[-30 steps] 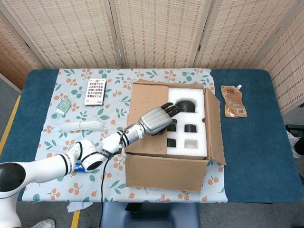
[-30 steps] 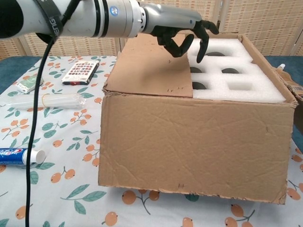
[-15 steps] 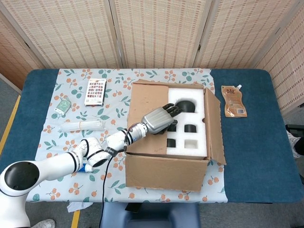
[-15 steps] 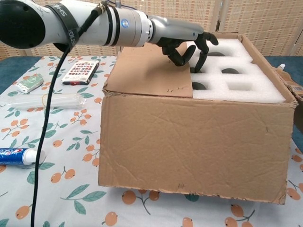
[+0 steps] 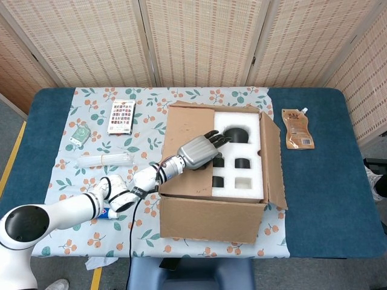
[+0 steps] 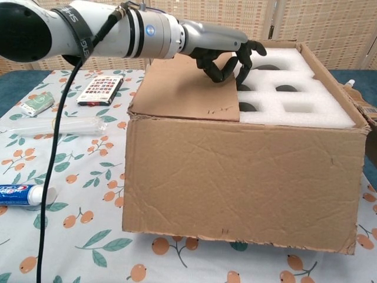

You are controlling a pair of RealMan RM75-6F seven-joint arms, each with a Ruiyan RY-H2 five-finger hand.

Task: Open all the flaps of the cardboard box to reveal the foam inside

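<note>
The cardboard box (image 5: 211, 220) (image 6: 235, 177) stands mid-table with white foam (image 5: 230, 172) (image 6: 265, 100) showing in its right part. Its left flap (image 5: 184, 178) (image 6: 182, 88) lies flat over the foam's left side. My left hand (image 5: 198, 151) (image 6: 227, 53) reaches in from the left above that flap, and its dark fingers (image 6: 242, 59) curl down over the flap's free edge, hooking it. The right flap (image 5: 272, 163) is folded outward. My right hand is in neither view.
Left of the box lie a toothpaste tube (image 5: 100, 212) (image 6: 23, 194), a clear plastic tube (image 5: 106, 159) (image 6: 59, 125), a card pack (image 5: 122, 116) (image 6: 101, 89) and a green packet (image 5: 79, 133). A brown pouch (image 5: 297, 128) lies to the right on the blue cloth.
My left hand has dropped from above the foam to the left flap's edge, and its fingers have curled in around that edge. The flap still lies flat.
</note>
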